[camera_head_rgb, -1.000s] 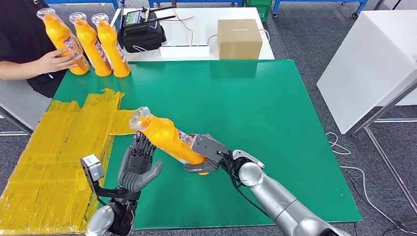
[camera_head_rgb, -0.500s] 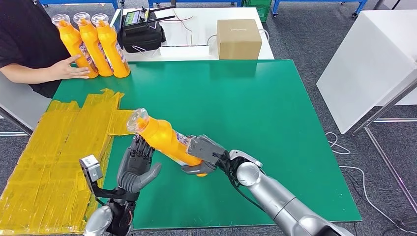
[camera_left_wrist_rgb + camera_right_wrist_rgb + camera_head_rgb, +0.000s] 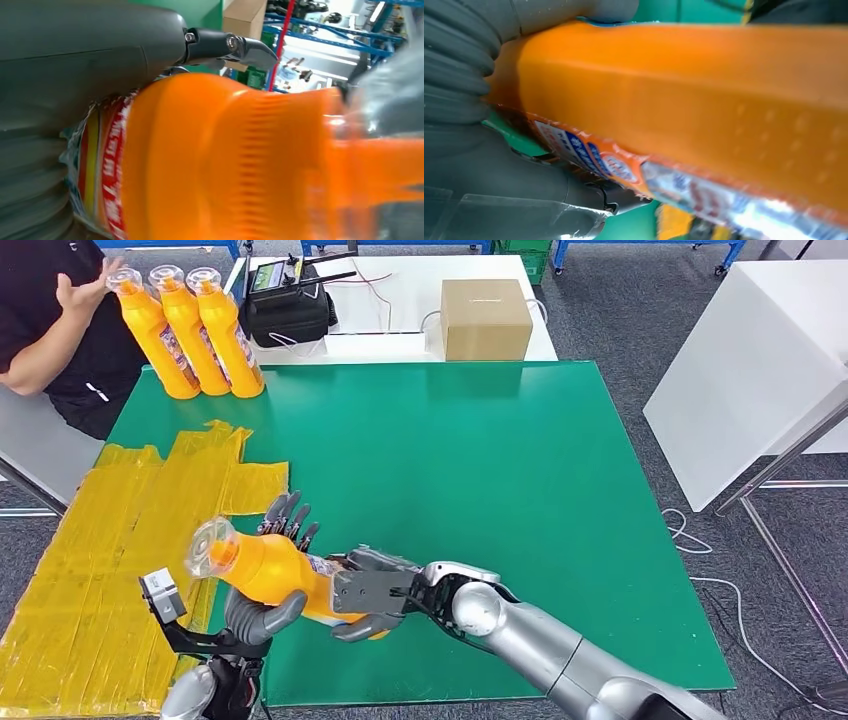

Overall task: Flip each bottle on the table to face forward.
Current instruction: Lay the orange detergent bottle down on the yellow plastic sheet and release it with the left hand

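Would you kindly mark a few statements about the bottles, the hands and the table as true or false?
1. The right hand grips the orange bottle. True.
2. That bottle stands upright on the green table. False: it is tilted, cap toward the yellow sheets.
3. Three bottles stand together at the far left corner. True.
4. The cardboard box sits on the green table. False: it is on the white table behind.
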### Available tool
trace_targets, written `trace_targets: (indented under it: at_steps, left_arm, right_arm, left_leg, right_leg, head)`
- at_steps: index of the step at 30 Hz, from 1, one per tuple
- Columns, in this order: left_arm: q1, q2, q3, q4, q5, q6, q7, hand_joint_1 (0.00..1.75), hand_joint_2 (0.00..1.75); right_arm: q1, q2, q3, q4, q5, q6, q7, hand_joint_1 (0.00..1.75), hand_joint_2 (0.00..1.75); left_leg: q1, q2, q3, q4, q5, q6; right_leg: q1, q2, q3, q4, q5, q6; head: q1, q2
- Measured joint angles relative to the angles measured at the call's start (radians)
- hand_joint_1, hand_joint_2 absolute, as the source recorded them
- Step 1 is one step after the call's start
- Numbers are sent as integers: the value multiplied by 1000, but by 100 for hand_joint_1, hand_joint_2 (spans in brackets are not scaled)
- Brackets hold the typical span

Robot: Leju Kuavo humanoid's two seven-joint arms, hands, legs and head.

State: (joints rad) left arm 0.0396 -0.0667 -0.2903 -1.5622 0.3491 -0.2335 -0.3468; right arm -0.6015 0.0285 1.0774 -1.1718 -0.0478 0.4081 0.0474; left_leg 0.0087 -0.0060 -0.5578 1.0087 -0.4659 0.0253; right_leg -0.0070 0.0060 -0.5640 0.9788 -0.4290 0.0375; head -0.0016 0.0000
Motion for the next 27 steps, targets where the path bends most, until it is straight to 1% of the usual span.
trace_targets:
  at_steps: [4,5,8,9,14,27]
  left_arm:
    - [6,1,5,0,0,1,-4,0,175]
    - [7,1,5,-1,0,2,-4,10,175]
    - [10,1,7,-1,0,3,-4,141,175]
    - [10,1,8,-1,0,3,-5,175,175]
    - [10,1,12,-3,2,2,-11,175,175]
    - [10,1,15,-4,5,0,-19,175,175]
  right_arm:
    - [-26,4,49,-5,-45,-6,9,175,175]
    - [-30,5,58,-5,-50,-8,9,175,175]
    - [-40,5,77,-5,-59,-15,10,175,175]
    - [-43,5,82,-5,-62,-18,10,175,175]
    - [-51,5,100,-5,-71,-35,11,175,175]
    - [-62,5,123,-4,-79,-43,11,175,175]
  left_leg:
    - [0,-1,0,0,0,0]
    - [0,-1,0,0,0,0]
    - [0,-1,0,0,0,0]
    - [0,-1,0,0,0,0]
    - [0,-1,0,0,0,0]
    - [0,-1,0,0,0,0]
  right_leg:
    - [0,-1,0,0,0,0]
    - [0,-1,0,0,0,0]
    - [0,-1,0,0,0,0]
    - [0,-1,0,0,0,0]
    - [0,-1,0,0,0,0]
    - [0,-1,0,0,0,0]
  head:
    - [0,0]
    - [0,0]
    - [0,0]
    - [0,0]
    - [0,0]
    - [0,0]
